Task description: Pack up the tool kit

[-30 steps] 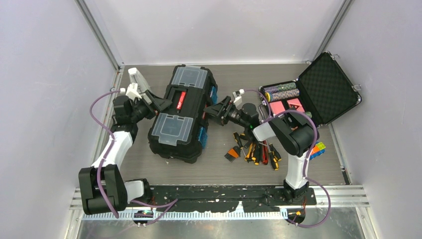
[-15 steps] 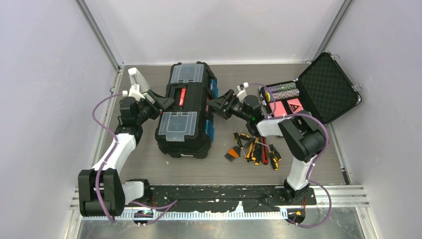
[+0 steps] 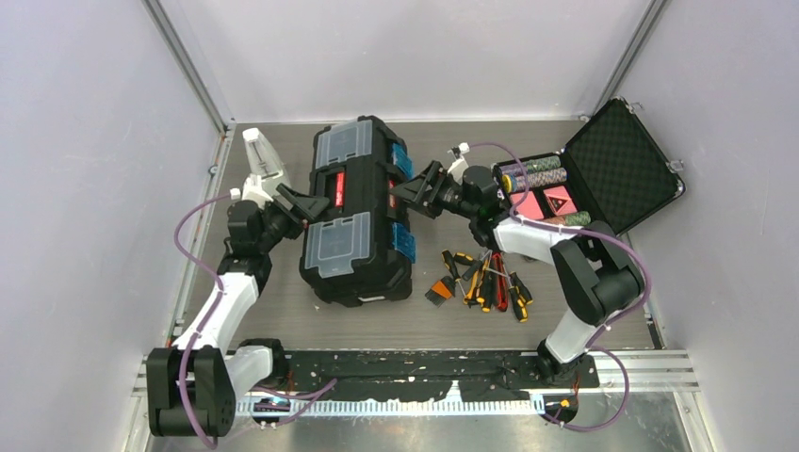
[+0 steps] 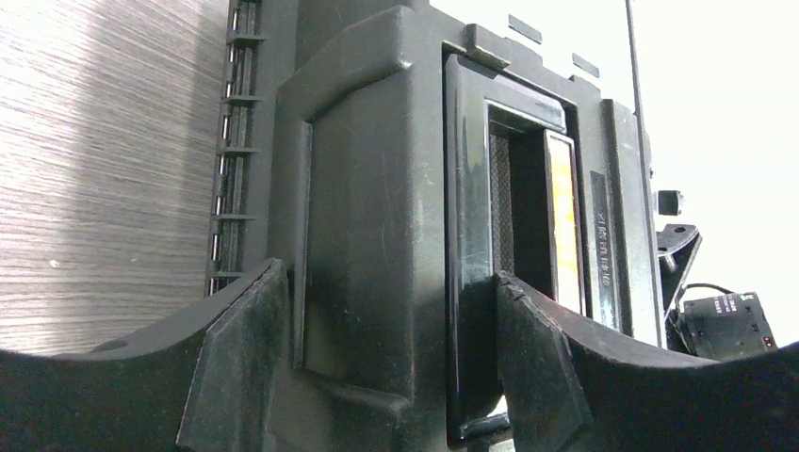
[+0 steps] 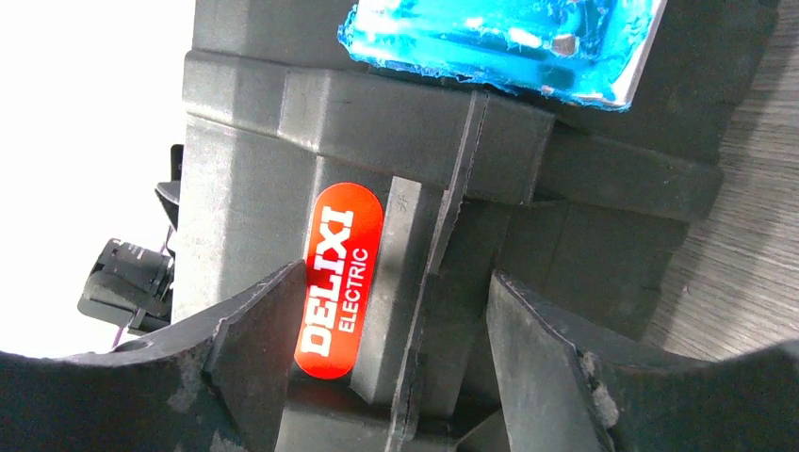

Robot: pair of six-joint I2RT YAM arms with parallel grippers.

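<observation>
Two slim arms stand bolted at the near edge, each a mix of white shells and chunky black joint housings. A purple cable loops loosely along each arm from base to wrist. The left tool (image 3: 303, 201) and right tool (image 3: 415, 196) are matte black, with broad, scuffed, wedge-shaped fingers (image 4: 236, 367).

Even overhead light, blown-out wrist backgrounds.

Open foam-lined case (image 3: 617, 165) far right: poker chip rows (image 3: 533, 175), red card (image 3: 546, 202).
</observation>
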